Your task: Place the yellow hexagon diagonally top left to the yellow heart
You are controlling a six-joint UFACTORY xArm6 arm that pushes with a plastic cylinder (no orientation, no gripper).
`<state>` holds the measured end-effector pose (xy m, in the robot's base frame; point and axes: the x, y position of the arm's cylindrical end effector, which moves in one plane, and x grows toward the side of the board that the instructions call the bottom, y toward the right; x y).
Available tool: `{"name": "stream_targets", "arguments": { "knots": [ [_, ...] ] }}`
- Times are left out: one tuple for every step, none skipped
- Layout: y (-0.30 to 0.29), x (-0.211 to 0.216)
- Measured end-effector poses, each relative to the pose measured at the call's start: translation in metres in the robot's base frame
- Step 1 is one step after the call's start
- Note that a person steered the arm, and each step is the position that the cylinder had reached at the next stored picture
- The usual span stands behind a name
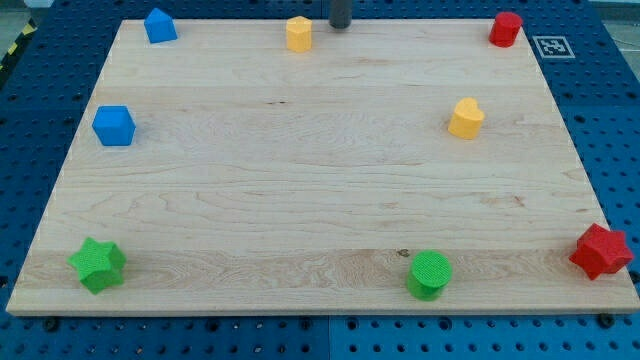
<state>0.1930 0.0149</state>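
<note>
The yellow hexagon (298,33) stands near the top edge of the wooden board (300,180), a little left of the middle. The yellow heart (465,118) sits on the right part of the board, lower and well to the right of the hexagon. My tip (340,26) is at the view's top edge, just right of the yellow hexagon, with a small gap between them. Only the rod's short lower end shows.
A blue house-shaped block (159,25) is at top left, a blue cube (114,126) at the left edge, a green star (97,265) at bottom left, a green cylinder (430,274) at bottom centre-right, a red star (601,251) at bottom right, a red block (506,29) at top right.
</note>
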Motion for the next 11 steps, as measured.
{"name": "stream_targets", "arguments": {
  "knots": [
    [-0.023,0.000],
    [-0.040,0.001],
    [-0.067,0.001],
    [-0.077,0.008],
    [-0.076,0.021],
    [-0.070,0.023],
    [-0.055,0.024],
    [-0.051,0.033],
    [-0.051,0.048],
    [-0.046,0.054],
    [-0.040,0.057]
  ]
}}
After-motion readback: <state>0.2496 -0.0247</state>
